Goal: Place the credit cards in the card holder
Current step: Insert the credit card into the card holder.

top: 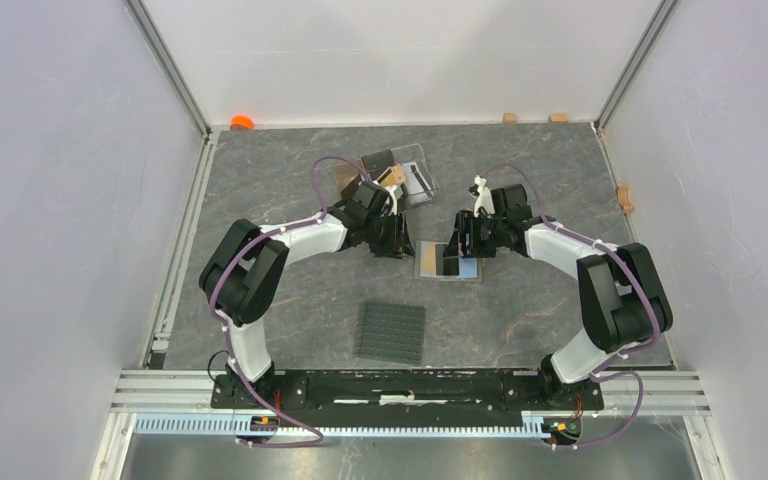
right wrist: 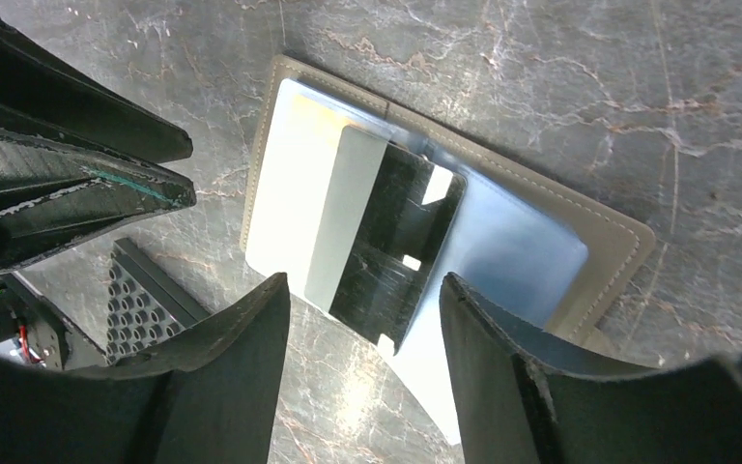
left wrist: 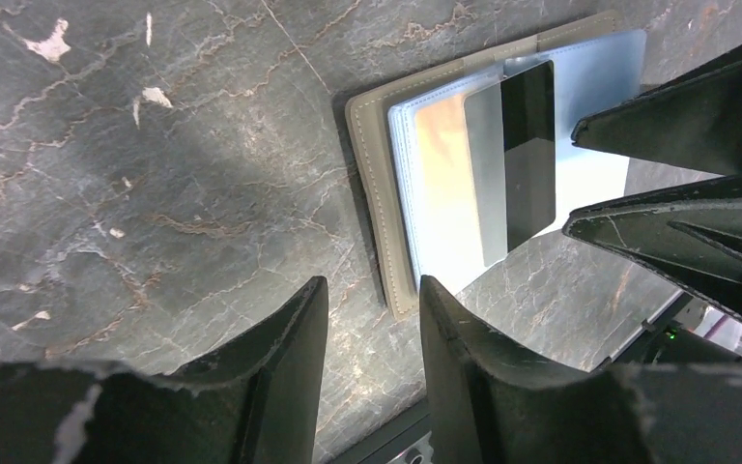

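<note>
Taupe card holder, one black card

The dark marbled table carries the open card holder, flat between the left gripper and right gripper. A studded mat lies in front of them, and a clear stand beyond the left one.

Card holder: matt stitched taupe cover, glossy clear plastic pockets. Glossy black card. Veined, stone-look surface.
</note>
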{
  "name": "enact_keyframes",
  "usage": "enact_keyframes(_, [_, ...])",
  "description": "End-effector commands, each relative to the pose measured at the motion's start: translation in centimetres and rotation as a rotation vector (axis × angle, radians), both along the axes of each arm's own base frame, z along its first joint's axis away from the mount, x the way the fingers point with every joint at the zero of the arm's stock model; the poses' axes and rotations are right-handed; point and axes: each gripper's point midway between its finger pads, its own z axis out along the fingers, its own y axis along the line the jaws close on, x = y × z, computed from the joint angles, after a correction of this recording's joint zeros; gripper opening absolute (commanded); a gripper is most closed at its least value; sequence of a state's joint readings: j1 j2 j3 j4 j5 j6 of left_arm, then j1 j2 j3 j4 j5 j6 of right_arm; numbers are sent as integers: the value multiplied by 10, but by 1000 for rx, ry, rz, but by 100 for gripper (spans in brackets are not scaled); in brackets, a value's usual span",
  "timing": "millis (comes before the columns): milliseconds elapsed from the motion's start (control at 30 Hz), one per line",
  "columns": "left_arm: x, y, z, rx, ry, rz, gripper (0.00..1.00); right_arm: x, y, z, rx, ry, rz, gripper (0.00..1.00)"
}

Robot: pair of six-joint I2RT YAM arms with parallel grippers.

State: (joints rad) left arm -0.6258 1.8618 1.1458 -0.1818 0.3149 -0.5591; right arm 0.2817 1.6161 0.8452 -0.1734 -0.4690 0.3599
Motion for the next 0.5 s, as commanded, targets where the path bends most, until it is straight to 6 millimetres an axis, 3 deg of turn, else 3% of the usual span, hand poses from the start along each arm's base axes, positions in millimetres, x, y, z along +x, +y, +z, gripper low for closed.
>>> enact_keyframes(0, [-2, -13, 9, -80, 12, 8, 47, 5, -7, 16, -58, -69, 6, 64])
enact_keyframes(100, [-2, -15, 0, -83, 29, 8, 46, -3, -6, 11, -47, -43, 4, 63])
enact_keyframes(467, [-4, -12, -29, -46, 67, 12, 26, -13, 9, -8, -52, 16, 14, 58])
